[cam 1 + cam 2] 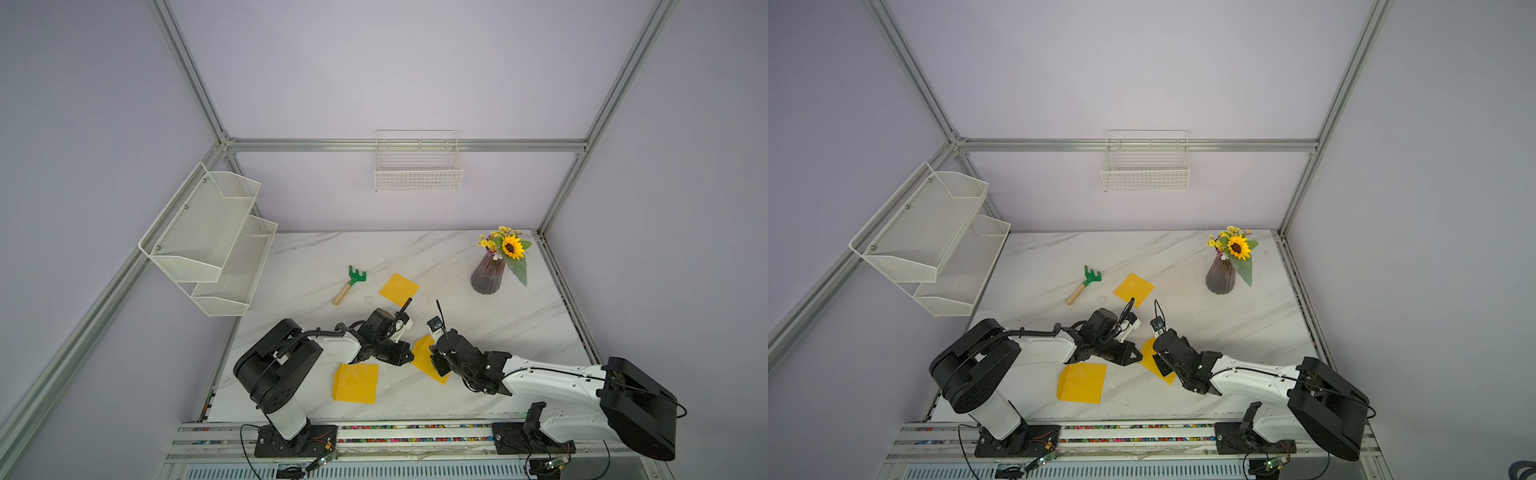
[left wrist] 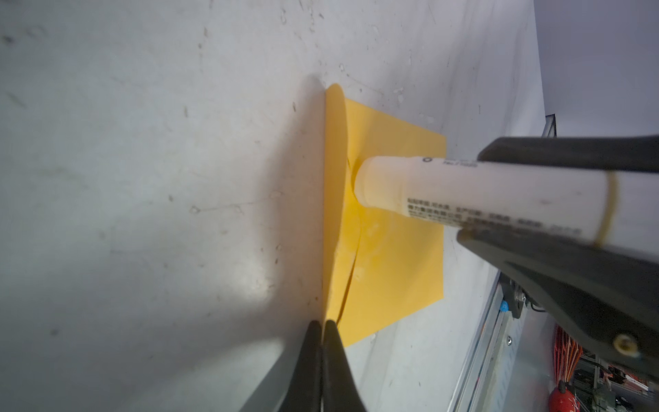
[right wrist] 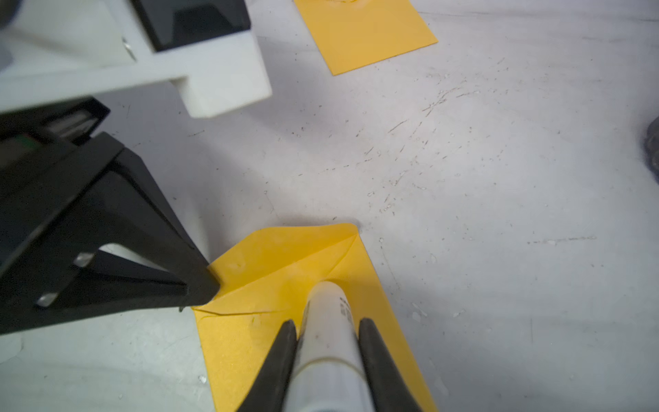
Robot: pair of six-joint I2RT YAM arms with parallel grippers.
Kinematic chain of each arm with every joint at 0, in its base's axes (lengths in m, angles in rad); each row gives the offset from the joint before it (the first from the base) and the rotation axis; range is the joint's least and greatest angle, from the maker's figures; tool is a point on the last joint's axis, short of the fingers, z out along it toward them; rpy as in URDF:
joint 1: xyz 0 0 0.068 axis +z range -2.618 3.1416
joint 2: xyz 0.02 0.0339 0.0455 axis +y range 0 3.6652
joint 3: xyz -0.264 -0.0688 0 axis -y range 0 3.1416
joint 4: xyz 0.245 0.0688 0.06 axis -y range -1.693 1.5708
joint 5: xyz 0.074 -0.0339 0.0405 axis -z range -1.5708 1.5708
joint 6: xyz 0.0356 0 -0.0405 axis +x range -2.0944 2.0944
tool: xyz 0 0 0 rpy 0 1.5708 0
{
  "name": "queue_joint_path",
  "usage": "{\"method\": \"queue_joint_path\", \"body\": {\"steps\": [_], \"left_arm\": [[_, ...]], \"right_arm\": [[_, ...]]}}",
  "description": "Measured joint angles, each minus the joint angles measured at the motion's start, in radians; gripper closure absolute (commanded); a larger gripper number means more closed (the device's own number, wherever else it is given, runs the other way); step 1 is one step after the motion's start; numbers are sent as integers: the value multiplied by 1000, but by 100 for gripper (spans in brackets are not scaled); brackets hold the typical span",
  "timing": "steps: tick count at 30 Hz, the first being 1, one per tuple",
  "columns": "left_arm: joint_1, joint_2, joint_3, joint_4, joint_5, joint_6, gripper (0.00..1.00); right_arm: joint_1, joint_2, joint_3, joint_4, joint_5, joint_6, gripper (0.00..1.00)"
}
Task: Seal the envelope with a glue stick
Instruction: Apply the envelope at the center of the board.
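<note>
Now, with the right gripper (image 3: 327, 324) clamped on the white cylindrical glue stick (image 3: 330, 351), tip touching the yellow paper envelope (image 1: 421, 360) toward 6 o'clock on the marble table (image 1: 498, 332), stroke lightly under the flap (image 3: 285, 249) pinched by the closed left gripper (image 2: 322, 326).
</note>
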Motion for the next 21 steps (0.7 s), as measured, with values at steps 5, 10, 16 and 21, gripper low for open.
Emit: {"method": "queue_joint_path", "body": {"steps": [5, 10, 16, 21], "left_arm": [[6, 0, -6, 11, 6, 0, 100], [9, 0, -7, 13, 8, 0, 100], [13, 0, -8, 13, 11, 0, 100], [13, 0, -10, 16, 12, 1, 100]], "right_arm": [[21, 44, 34, 1, 8, -2, 100], [46, 92, 83, -17, -2, 3, 100], [59, 61, 89, -99, 27, 111, 100], [67, 41, 109, -210, 87, 235, 100]]}}
